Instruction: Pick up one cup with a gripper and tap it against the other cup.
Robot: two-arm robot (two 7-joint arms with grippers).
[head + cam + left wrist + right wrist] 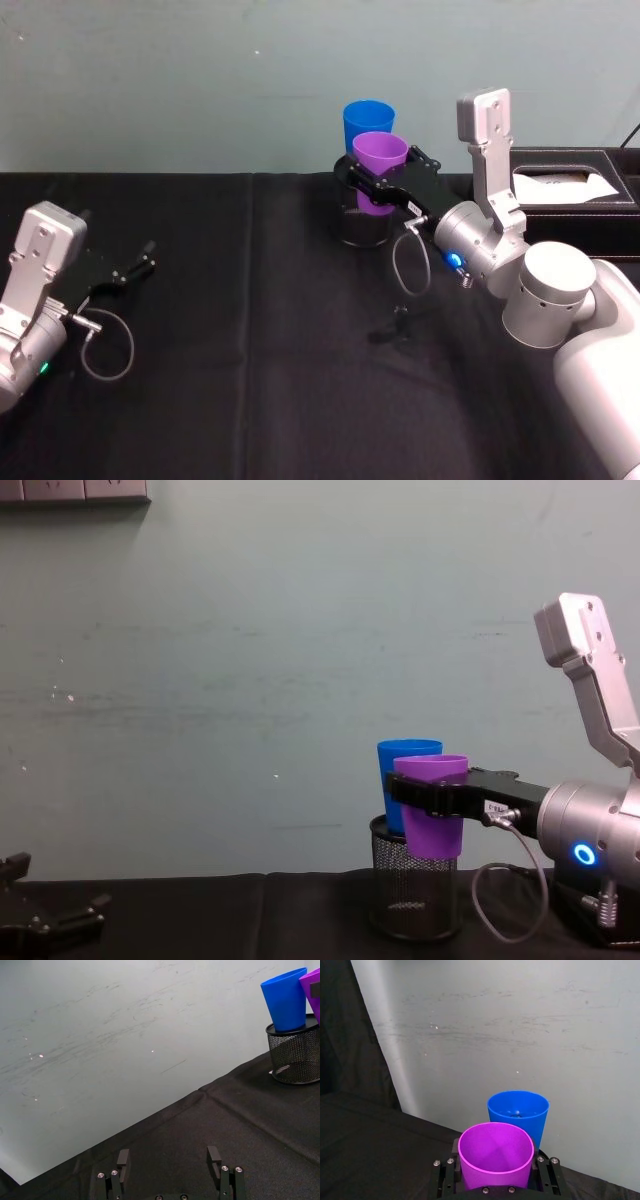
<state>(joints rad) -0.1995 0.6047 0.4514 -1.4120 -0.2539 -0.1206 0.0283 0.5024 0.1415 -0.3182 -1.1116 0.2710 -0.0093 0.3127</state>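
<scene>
The left claw (148, 255) rests low near the left edge of the bench (250, 350), which is covered in a matte black cloth. Its two black metal fingers (123, 1158) stand spread with nothing between them, and the silver-grey arm behind it is folded back toward the left edge with a thin grey cable looping beside it.

Toward the back edge of the bench, right of the middle, stands a round black wire-mesh pen holder (414, 900), open-weave and see-through. The blue tumbler (368, 118), smooth bright plastic that tapers toward its base, sits upright with its lower part inside the holder's rim. Just in front of it is the purple tumbler (379, 160), the same smooth tapered shape. It is held up off the bench, above the holder's near rim, upright. In the chest view its side overlaps the blue one (400, 770); whether the two walls touch cannot be told.

The right claw (495, 1180) pinches the purple tumbler (494, 1160) from both sides, below the rim. Its black body, with a small white label, runs roughly level out from a silver-grey wrist with a lit blue ring. That arm reaches in from the bench's right side, elbow raised.

Near the back right corner lies a black tissue box (570, 180).
</scene>
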